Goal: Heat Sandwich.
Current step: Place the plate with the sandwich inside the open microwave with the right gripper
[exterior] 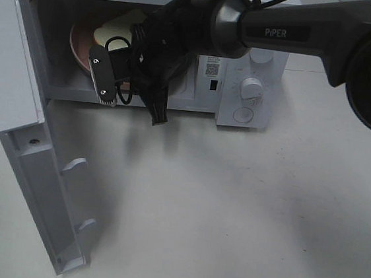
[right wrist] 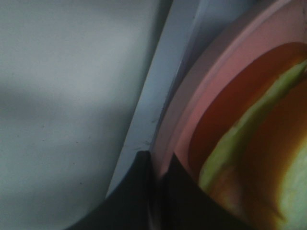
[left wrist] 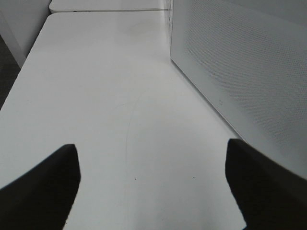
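**Figure: sandwich on its plate inside the open oven.** The sandwich point(exterior: 117, 31) lies on the pink plate point(exterior: 76, 42) within the cavity of the white microwave point(exterior: 231, 114), whose door point(exterior: 23, 102) hangs fully open toward you.

The right end effector point(right wrist: 154, 165) reaches across into the cavity. Its jaws are drawn narrow and appear to pinch the plate's near rim. The left end effector point(left wrist: 151, 148) hangs with its jaws wide and empty over bare worktop point(left wrist: 120, 96), just beside the oven's open door.

**Handling.** Judge the sandwich as light and soft:
- The slices are stacked loose, and the yellow-green filling shows at the edge in the right wrist view, so a tilt could slide one layer off another.
- Squeezing the bread would crush it.
- Take hold of the plate instead, at its raised rim, which looks stiff and smooth.
- A glazed rim may slip in a narrow pinch, so keep the plate level.

**Surface and room.**
- The worktop is plain white, flat and matte, with faint scuffs. The high view shows nothing else standing on it.
- The open door claims the space at the oven's left.
- The control dial point(exterior: 250, 88) faces the right arm's side.
- The left wrist view shows a second white surface butting against the far edge, and dark floor beyond the side.
- The walls are not shown.
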Tool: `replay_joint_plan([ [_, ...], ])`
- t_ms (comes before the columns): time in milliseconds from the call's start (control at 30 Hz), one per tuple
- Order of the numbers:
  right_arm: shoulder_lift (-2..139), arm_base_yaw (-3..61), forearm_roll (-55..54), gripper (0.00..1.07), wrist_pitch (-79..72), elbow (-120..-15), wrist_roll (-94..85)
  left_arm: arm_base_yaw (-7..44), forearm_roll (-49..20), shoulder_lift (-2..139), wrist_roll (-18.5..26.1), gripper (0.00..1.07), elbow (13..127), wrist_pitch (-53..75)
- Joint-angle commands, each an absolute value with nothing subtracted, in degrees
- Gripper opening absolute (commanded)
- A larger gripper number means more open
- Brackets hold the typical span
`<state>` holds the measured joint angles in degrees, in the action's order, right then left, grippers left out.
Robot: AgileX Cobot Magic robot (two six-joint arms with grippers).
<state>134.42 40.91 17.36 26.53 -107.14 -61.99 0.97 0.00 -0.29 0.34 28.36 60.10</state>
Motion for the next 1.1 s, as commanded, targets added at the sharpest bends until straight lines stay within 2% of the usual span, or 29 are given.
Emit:
replay_joint_plan([
  [33, 134.4, 40.0, 17.0, 0.00, 24.9, -108.1, -62.7, 1.0, 0.0, -1.5, 0.3, 0.76, 28.2, 59.4],
  [767, 136.2, 39.4, 16.5, 0.00, 24.5, -108.1, -61.0, 1.0, 0.0, -1.5, 0.3, 0.76, 28.2, 59.4],
  [1000, 136.0, 39.4, 17.4, 0.00, 22.6, -108.1, -54.8, 1.0, 0.0, -1.5, 0.3, 0.76, 28.2, 59.4],
  [1100, 135.3, 39.4, 17.5, 0.06, 22.2, -108.1, -52.5, 1.0, 0.0, -1.5, 0.3, 0.76, 28.2, 59.4],
])
